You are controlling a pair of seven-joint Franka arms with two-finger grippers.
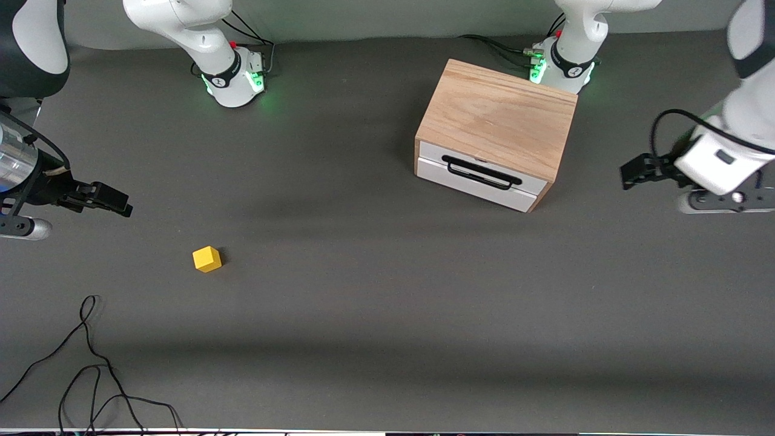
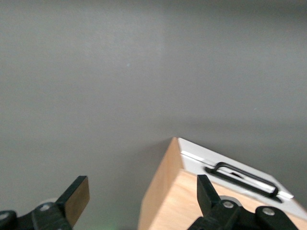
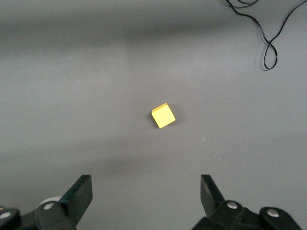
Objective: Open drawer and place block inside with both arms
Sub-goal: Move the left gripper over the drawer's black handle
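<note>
we hold both grippers wide open and empty: right gripper (image 1: 112, 201) at mid-left, yellow block (image 1: 207, 259) just below-right of it; left gripper (image 1: 636, 172) at right, closed drawer (image 1: 478, 175) facing lower-left

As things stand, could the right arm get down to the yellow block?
Probably yes. The right tool hangs open above bare mat, and the yellow block lies alone on the table, with nothing beside it; the loose cable lies nearer the front camera.

Both arms (image 1: 200, 36) are glossy white with dark grey joint bands. Their round bases (image 1: 239, 82) glow green, with black cables plugged in. Each ends in black fingers (image 3: 79, 194) fixed by silver screws.
</note>
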